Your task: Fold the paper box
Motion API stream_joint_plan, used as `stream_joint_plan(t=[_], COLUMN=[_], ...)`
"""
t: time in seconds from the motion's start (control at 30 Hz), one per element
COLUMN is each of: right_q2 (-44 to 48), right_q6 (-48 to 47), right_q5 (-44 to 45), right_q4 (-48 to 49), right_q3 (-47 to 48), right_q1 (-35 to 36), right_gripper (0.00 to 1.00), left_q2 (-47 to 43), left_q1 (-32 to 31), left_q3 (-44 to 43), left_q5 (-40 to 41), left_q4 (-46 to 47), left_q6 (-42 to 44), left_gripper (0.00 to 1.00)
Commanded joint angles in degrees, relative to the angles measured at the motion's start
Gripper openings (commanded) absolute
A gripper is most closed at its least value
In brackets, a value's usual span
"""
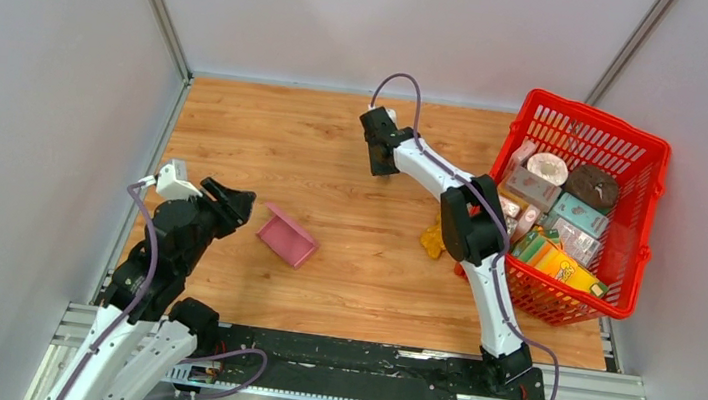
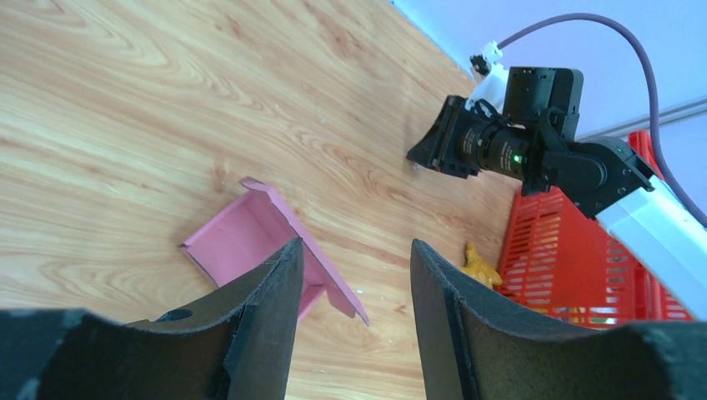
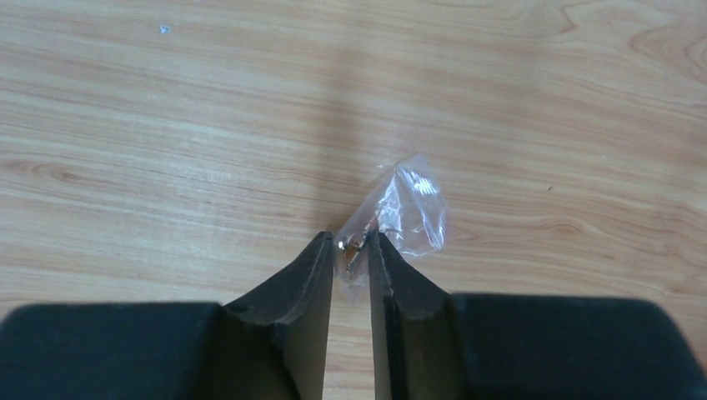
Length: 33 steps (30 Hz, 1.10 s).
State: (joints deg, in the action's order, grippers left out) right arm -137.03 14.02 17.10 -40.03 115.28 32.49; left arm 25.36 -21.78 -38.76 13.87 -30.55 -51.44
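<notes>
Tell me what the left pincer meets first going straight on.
Likely nothing close by; the paper box lies below the path of the open left pincer, slightly left of centre; depth is unclear.

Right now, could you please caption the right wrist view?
Right claw pinching a clear plastic bag on the wooden table.

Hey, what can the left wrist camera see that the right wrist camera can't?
Only the left wrist: the pink paper box, lying part-folded beyond the open left claw, and the red basket. Only the right wrist: a clear plastic bag, pinched in the right claw. Both: the wooden table and the right claw.
</notes>
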Motion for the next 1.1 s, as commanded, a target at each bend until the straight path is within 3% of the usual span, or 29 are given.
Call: stream_joint_plan(t=[0.0,0.4,0.67,0.83,1.07], right_q2=[1.66,23.99,38.84,38.51,27.62], right_q6=[-0.84,0.22,0.30,2.85,0.41], right_q5=[1.88,4.87,6.28,-8.44,-13.24], right_q4=[0.13,2.59,1.53,8.54,8.04], right_q3=[-3.21,-22.97,-29.59,-27.75,-17.47], right_q1=[0.82,11.53,33.14,40.02,40.46], right_gripper=[0.22,0.13,0.15,0.17,0.17], left_q2=[-1.72,-3.30,-10.84,-17.01,-21.85], left_q1=[0.25,0.25,0.25,0.25,0.25], left_q3=[-2.90,-6.41,-10.80,-12.56,-16.34], left_q5=[3.79,6.26,12.40,17.50,17.95], left_q4=[-4.26,-7.77,-15.15,-18.05,-22.62], left_q6=[7.23,13.21,17.68,19.62,21.03], left_gripper=[0.58,0.56,0.54,0.53,0.53])
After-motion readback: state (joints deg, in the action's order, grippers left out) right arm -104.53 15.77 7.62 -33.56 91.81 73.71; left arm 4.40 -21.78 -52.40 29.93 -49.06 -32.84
